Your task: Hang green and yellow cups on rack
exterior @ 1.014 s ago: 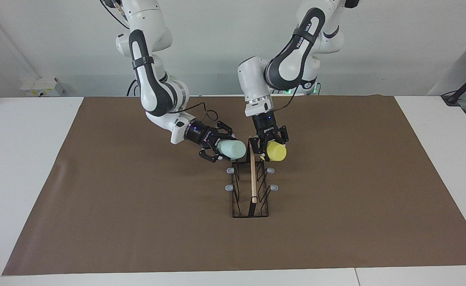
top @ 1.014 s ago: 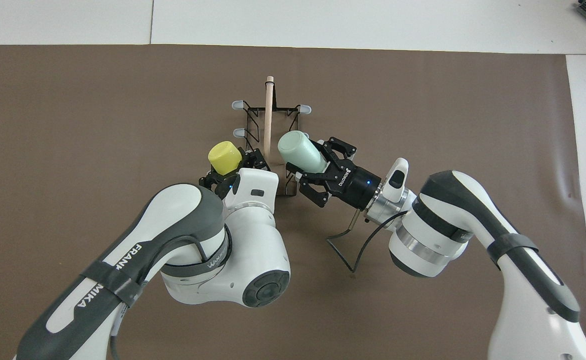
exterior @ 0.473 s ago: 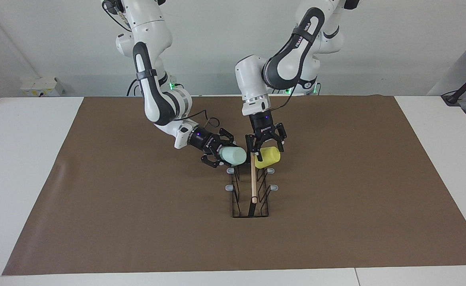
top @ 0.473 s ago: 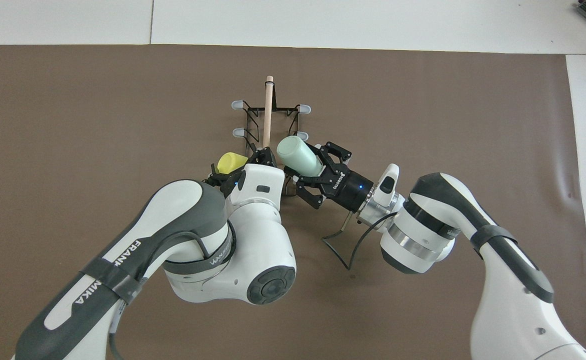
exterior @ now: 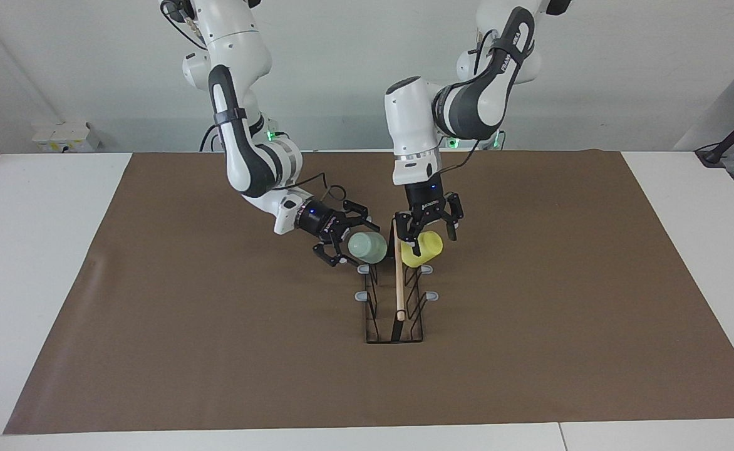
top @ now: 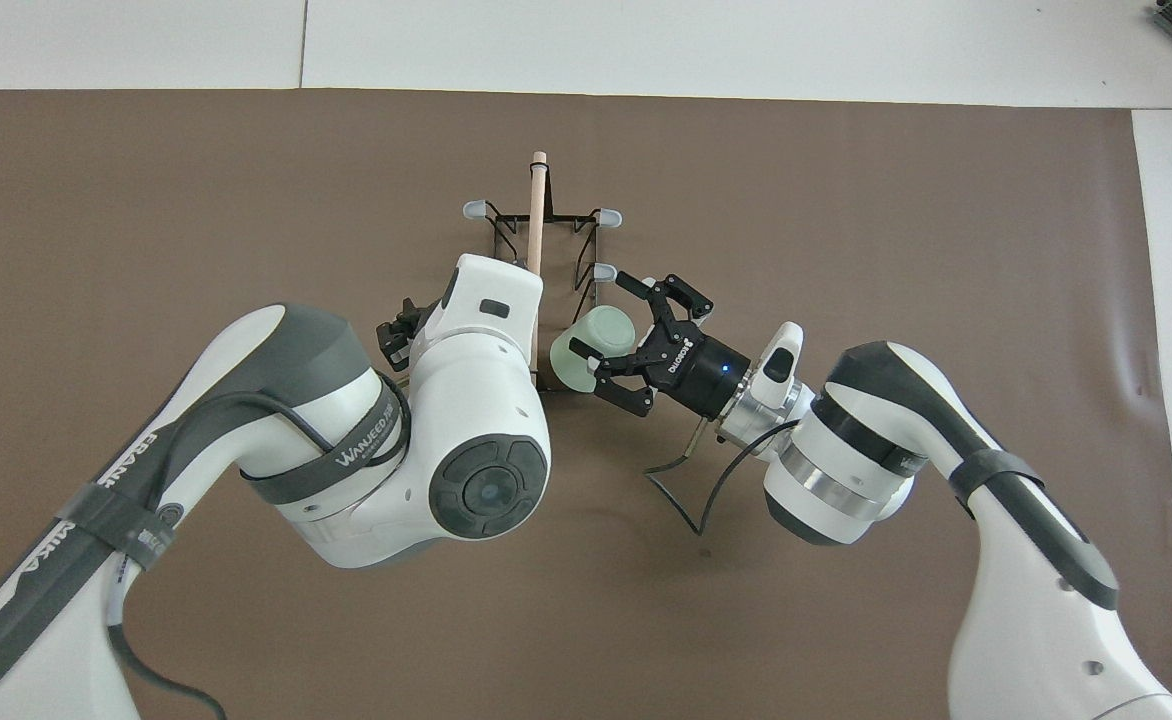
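On the brown-covered table [exterior: 154, 351], the rack [exterior: 394, 313] carries both cups at its end nearest the robots: the green cup [exterior: 367, 247] on the right arm's side, the yellow cup [exterior: 422, 248] on the left arm's. The right gripper [exterior: 341, 243] has its jaws apart around the green cup, seemingly not clamping it. The left gripper [exterior: 428, 227] hangs just over the yellow cup, jaws spread.

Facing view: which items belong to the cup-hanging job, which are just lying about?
Job:
- green cup, on the rack's prong nearest the robots, right arm's side
- yellow cup, same on left arm's side
- rack
- right gripper, open
- left gripper, open

Lying about:
- brown mat
- white box
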Motion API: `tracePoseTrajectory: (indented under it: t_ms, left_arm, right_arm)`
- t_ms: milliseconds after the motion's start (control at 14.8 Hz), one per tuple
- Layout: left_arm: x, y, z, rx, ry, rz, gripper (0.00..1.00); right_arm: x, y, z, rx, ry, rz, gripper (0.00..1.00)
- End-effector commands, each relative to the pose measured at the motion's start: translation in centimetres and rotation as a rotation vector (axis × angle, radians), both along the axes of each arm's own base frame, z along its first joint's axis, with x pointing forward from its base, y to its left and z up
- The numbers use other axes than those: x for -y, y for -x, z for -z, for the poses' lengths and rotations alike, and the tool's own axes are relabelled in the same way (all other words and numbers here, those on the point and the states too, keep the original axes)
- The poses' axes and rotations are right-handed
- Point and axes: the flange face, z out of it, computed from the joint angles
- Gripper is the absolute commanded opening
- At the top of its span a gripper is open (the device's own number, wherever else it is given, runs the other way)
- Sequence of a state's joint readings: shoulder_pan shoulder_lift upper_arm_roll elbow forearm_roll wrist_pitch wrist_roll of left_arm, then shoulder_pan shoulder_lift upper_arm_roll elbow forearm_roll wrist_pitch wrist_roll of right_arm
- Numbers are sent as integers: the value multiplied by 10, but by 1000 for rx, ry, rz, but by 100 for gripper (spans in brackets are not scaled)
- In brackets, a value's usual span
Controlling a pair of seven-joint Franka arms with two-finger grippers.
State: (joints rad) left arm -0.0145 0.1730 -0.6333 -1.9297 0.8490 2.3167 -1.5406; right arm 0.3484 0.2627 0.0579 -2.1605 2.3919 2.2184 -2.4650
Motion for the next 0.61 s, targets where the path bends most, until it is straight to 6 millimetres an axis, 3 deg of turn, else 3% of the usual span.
tracePoseTrajectory:
  t_ms: [0, 135, 270, 405, 541]
  left_arm:
    - [-5, -18, -9, -60, 26, 26, 100]
    - [-13, -28, -17, -142, 53, 83, 100]
    - [-33, -39, -23, -217, 63, 115, 100]
    - [-44, -41, -33, -294, 44, 175, 100]
    - [-68, -49, -39, -362, 36, 232, 100]
  right_arm:
    - [19, -1, -40, 11, 69, 69, 100]
    - [41, -8, -53, 34, 139, 80, 100]
    - [68, -18, -59, 73, 244, 60, 100]
    - [104, -29, -70, 121, 374, 48, 100]
    - [131, -36, -73, 149, 457, 28, 100]
